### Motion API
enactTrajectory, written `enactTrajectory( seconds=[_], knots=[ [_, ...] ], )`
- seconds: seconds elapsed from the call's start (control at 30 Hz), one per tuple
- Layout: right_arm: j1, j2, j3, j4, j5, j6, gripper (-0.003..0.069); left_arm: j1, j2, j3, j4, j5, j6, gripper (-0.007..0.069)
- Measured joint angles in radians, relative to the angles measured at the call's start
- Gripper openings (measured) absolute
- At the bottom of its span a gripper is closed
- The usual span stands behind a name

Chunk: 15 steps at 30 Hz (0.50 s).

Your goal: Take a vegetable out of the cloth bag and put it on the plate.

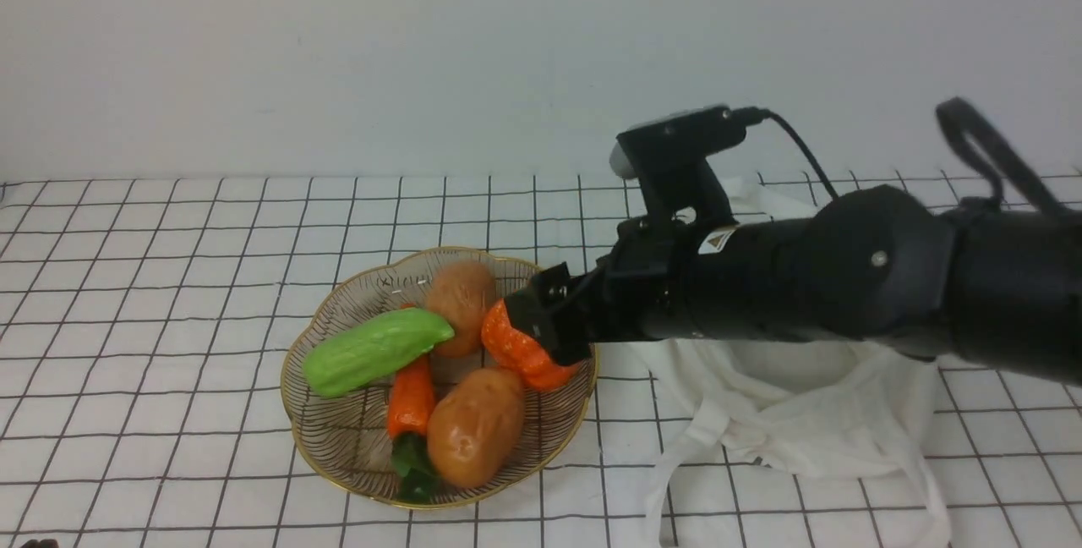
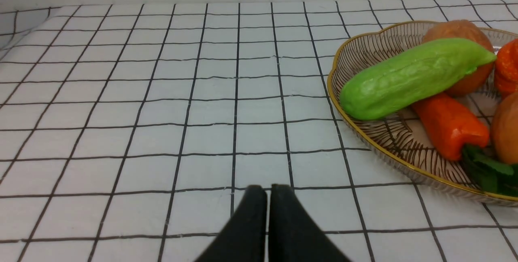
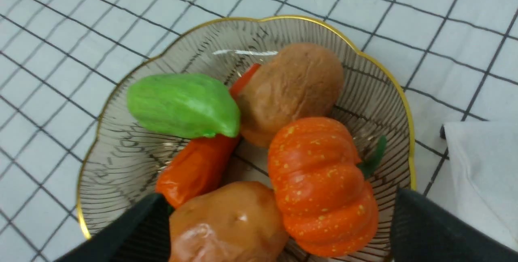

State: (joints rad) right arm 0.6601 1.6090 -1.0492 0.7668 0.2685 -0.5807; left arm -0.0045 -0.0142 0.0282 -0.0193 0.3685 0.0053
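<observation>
The orange ribbed pumpkin (image 1: 517,355) lies on its side in the glass plate (image 1: 293,396), at the plate's right side, with its green stem toward the rim. My right gripper (image 1: 554,330) hovers just above it, jaws wide open; in the right wrist view the pumpkin (image 3: 319,185) sits between the spread fingers (image 3: 129,229), touching neither. The white cloth bag (image 1: 803,413) lies flat to the right of the plate, under my right arm. My left gripper (image 2: 267,189) is shut and empty, low over the tablecloth to the left of the plate (image 2: 332,92).
In the plate lie a green gourd (image 1: 372,351), a carrot with green leaves (image 1: 412,400) and two brown potatoes (image 1: 473,425), (image 1: 461,298). The checked tablecloth (image 1: 169,277) covers the table. A white wall stands behind.
</observation>
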Motion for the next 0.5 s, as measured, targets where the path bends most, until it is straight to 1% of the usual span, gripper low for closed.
enactTrajectory(
  seconds=[0.13,0.17,0.2,0.23,0.27,0.37,0.4,0.47,0.5],
  knots=[
    [0.0,-0.115,0.0,-0.028,0.076,0.0,0.062,0.0,0.0,0.0,0.0,0.0,0.0,-0.0008],
    [0.0,-0.167,0.0,-0.054,0.104,0.0,0.058,0.0,0.0,0.0,0.0,0.0,0.0,-0.0008],
    [0.0,-0.243,0.0,-0.101,0.157,0.0,0.0515,0.0,0.0,0.0,0.0,0.0,0.0,-0.0008],
    [0.0,-0.284,0.0,-0.13,0.195,0.0,0.0477,0.0,0.0,0.0,0.0,0.0,0.0,-0.0008],
    [0.0,-0.304,0.0,-0.146,0.211,0.0,0.0459,0.0,0.0,0.0,0.0,0.0,0.0,-0.0008],
    [0.0,-0.465,0.0,-0.275,0.34,0.001,0.0305,0.0,0.0,0.0,0.0,0.0,0.0,-0.0008],
    [0.0,-0.543,0.0,-0.324,0.392,0.001,0.0233,0.0,0.0,0.0,0.0,0.0,0.0,-0.0008],
    [0.0,-0.61,0.0,-0.37,0.443,0.006,0.0174,0.0,0.0,0.0,0.0,0.0,0.0,-0.0008],
    [0.0,-0.68,0.0,-0.417,0.492,0.016,0.0117,0.0,0.0,0.0,0.0,0.0,0.0,-0.0008]
  ],
)
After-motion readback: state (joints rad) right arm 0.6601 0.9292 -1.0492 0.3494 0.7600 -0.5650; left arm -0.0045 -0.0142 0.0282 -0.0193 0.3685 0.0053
